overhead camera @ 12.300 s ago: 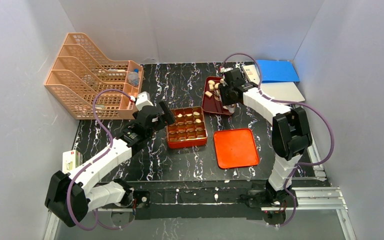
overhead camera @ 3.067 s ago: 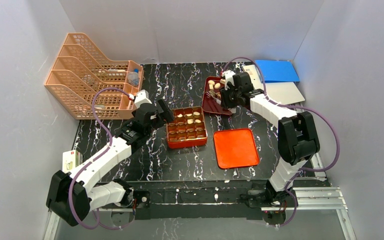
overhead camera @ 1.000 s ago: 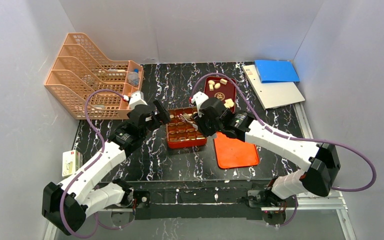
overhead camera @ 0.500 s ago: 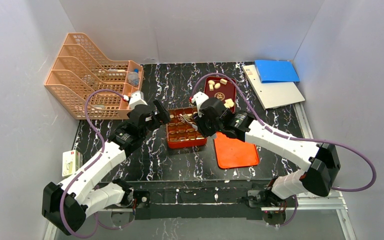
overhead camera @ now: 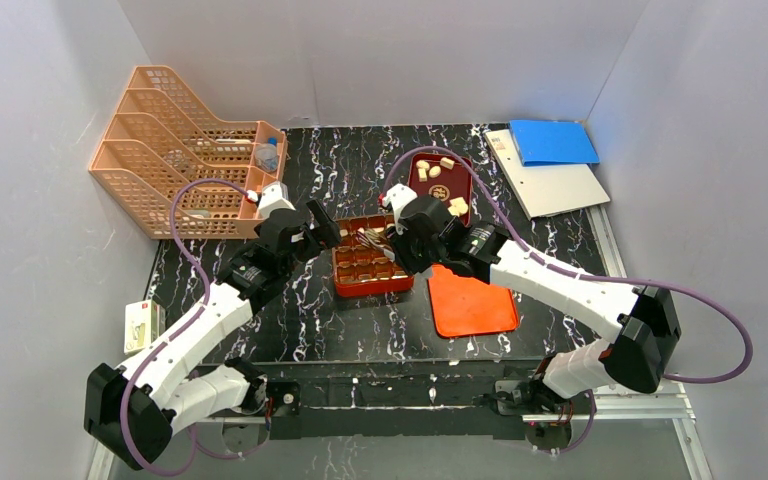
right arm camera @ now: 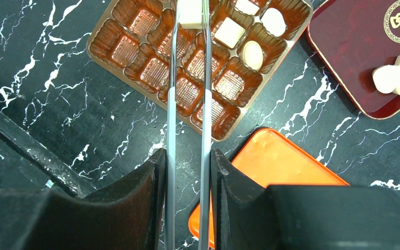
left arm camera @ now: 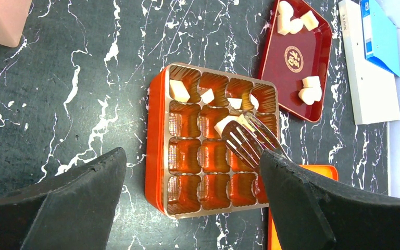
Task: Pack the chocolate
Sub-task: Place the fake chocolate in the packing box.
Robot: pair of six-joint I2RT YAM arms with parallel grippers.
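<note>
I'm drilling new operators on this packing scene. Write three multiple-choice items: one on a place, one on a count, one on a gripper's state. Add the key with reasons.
1. Where does the flat orange lid lie?
A. in the peach file rack
B. on the table, right of the compartmented box and nearer the arm bases
C. on the blue folder

2. How many compartments does the compartmented box have?
A. nine
B. sixteen
C. twenty-four

3. What is the right gripper doing?
A. hanging open and empty
B. gripping the dark red tray
C. squeezing metal tongs with a chocolate piece between their tips

Key:
1 B, as the top view shows the lid flat on the table at the box's near right corner.
2 B, as the left wrist view shows four rows of four.
3 C, as the right wrist view shows its fingers pressed on the tong arms.
</note>
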